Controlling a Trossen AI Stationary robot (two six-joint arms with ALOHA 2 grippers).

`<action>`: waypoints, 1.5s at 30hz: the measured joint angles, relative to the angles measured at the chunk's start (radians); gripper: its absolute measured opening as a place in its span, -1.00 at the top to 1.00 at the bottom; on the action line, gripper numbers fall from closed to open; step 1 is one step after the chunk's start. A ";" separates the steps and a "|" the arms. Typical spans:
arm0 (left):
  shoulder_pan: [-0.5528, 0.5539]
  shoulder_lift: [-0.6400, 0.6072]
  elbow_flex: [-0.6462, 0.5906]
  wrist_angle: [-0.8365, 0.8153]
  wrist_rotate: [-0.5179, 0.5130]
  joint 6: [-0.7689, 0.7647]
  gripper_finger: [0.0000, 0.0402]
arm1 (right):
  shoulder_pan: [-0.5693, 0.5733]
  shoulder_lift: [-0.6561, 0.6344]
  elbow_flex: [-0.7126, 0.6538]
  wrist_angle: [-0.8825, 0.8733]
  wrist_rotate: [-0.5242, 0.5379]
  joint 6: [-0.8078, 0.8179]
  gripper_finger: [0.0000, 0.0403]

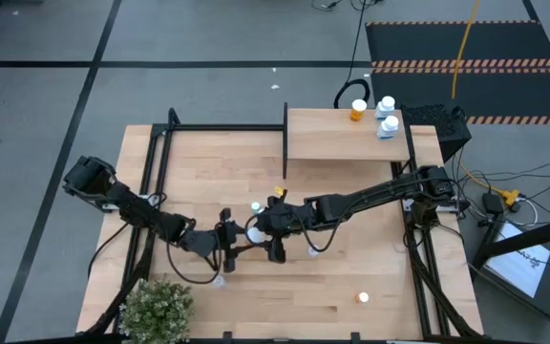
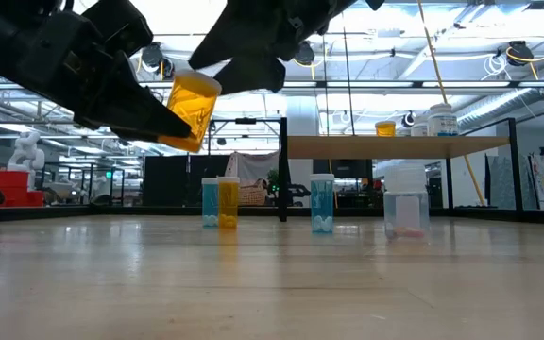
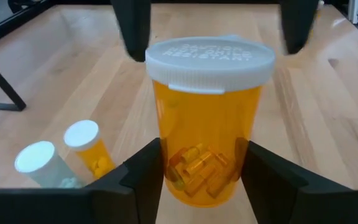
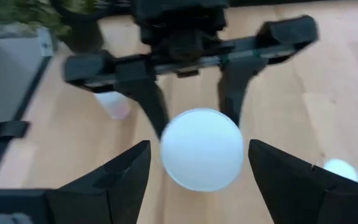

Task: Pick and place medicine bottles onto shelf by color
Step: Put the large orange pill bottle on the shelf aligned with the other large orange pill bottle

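A large orange medicine bottle [image 3: 207,118] with a white cap [image 4: 201,149] hangs above the middle of the table, and my left gripper [image 1: 229,244] is shut on it. My right gripper [image 1: 273,229] is open. Its fingers [image 4: 126,180] stand on either side of the cap with a gap on each side. The shelf [image 1: 347,134] at the far right carries an orange bottle [image 1: 357,110] and pale blue ones [image 1: 387,119]. Several small bottles stand upright on the table [image 2: 228,203], [image 2: 322,203], with a larger clear one [image 2: 406,203] among them. My left gripper pinches the orange bottle's lower body [image 3: 166,171] between its two fingers, one on each side. The fingers come from the table's left, slanting down. The bottle is lifted clear of the table and tilted, its cap end [image 2: 199,83] up and toward my right gripper.
A small orange bottle [image 3: 86,146] and a pale one [image 3: 39,162] stand on the table just below the held bottle. More lie scattered toward the near edge [image 1: 362,298]. A potted plant [image 1: 156,306] sits at the near left corner. Black frame posts [image 1: 285,143] edge the shelf.
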 joint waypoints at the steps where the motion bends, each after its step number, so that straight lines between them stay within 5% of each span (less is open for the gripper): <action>1: 0.002 0.000 0.000 -0.001 0.000 -0.001 0.04 | 0.000 0.003 0.000 -0.004 0.018 0.000 -0.33; 14: 0.017 0.000 0.000 -0.022 0.002 -0.014 0.03 | 0.001 0.037 0.001 0.045 0.043 0.000 -0.32; 26: 0.017 0.000 -0.001 -0.032 0.003 -0.019 0.03 | -0.008 0.044 0.001 0.060 0.025 -0.017 -0.03; 37: 0.017 0.001 -0.002 -0.025 0.003 -0.018 0.03 | -0.008 0.046 0.001 0.052 0.039 -0.039 -0.27; 45: 0.017 0.001 -0.002 -0.024 0.003 -0.018 0.03 | -0.008 0.046 0.001 0.052 0.041 -0.046 -0.17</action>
